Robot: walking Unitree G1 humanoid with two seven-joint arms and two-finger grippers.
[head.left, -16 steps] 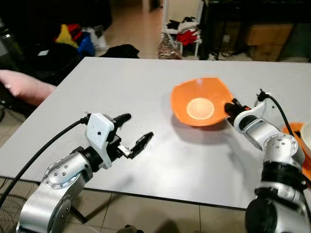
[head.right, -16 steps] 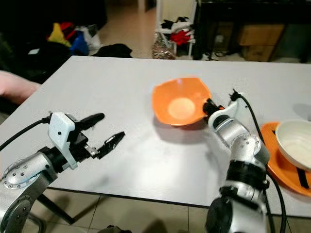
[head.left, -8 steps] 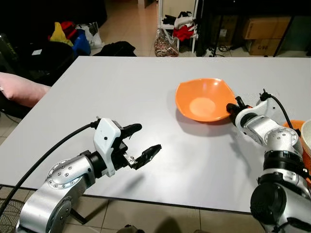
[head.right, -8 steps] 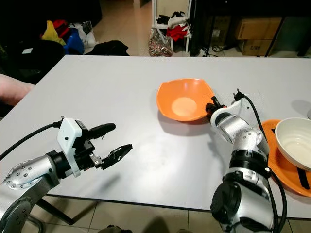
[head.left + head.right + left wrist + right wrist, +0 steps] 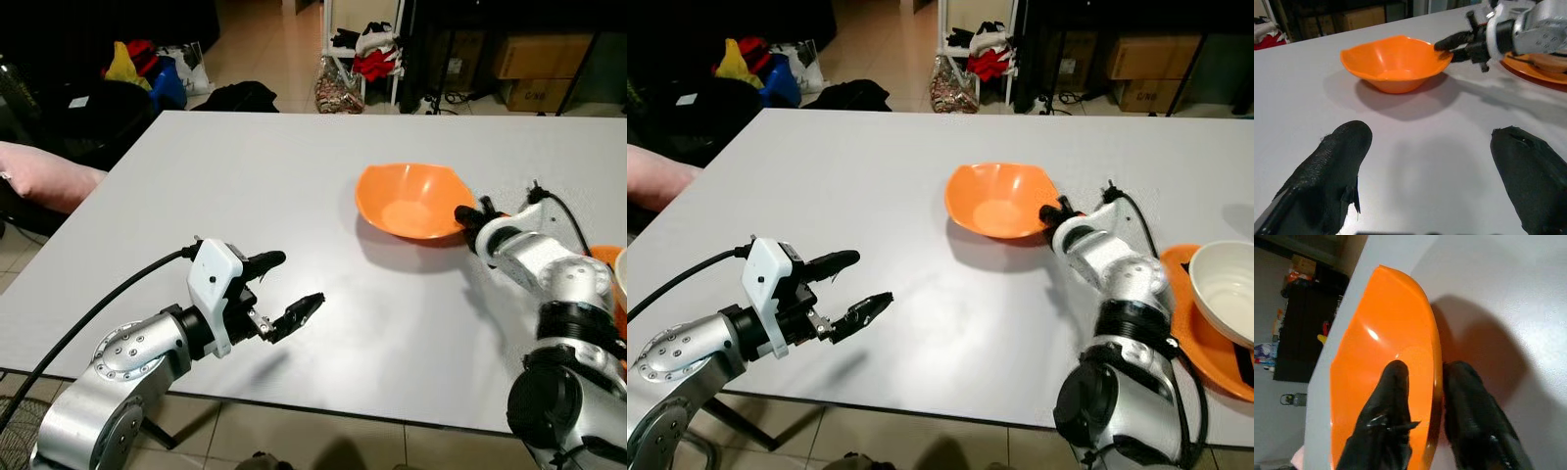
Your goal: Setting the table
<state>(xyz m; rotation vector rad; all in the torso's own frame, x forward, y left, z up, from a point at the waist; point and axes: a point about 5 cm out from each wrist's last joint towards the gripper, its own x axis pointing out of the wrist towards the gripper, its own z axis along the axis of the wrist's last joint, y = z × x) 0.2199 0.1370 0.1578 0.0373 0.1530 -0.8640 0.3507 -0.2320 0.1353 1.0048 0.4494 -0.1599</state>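
Pinching the orange bowl [image 5: 409, 200] on the grey table [image 5: 245, 186], right claw [image 5: 466, 216]; left claw [image 5: 279, 289] released.

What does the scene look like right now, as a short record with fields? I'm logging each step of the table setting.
table: grey table, seen from its near edge
orange bowl: orange bowl upright on the table, right of centre
right gripper: right gripper shut on the bowl's rim, one finger inside, one outside
left gripper: left gripper open, holding nothing, above the table's near left part
other dishes: white bowl on an orange plate at the far right
person: a sleeve at the table's left edge
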